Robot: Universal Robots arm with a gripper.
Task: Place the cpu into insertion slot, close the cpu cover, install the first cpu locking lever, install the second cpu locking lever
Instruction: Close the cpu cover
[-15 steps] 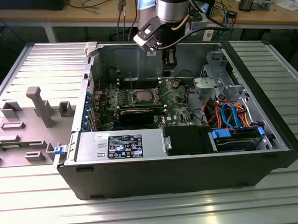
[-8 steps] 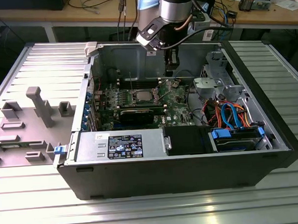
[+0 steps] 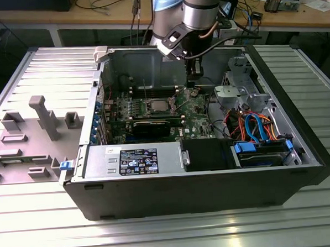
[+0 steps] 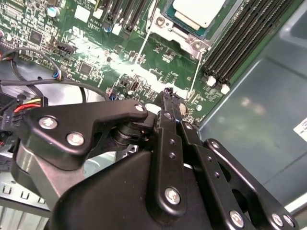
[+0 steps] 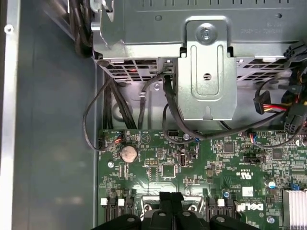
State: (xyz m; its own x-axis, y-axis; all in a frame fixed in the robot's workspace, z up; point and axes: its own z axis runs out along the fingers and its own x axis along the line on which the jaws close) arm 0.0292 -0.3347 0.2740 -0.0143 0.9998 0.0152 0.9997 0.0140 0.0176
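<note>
One end effector [image 5: 170, 196], pinched closed, empty

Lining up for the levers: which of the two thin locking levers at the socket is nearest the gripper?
The lever beside the white-latched memory slots; its end sits by the gripper, the other lever lies farther off.
</note>
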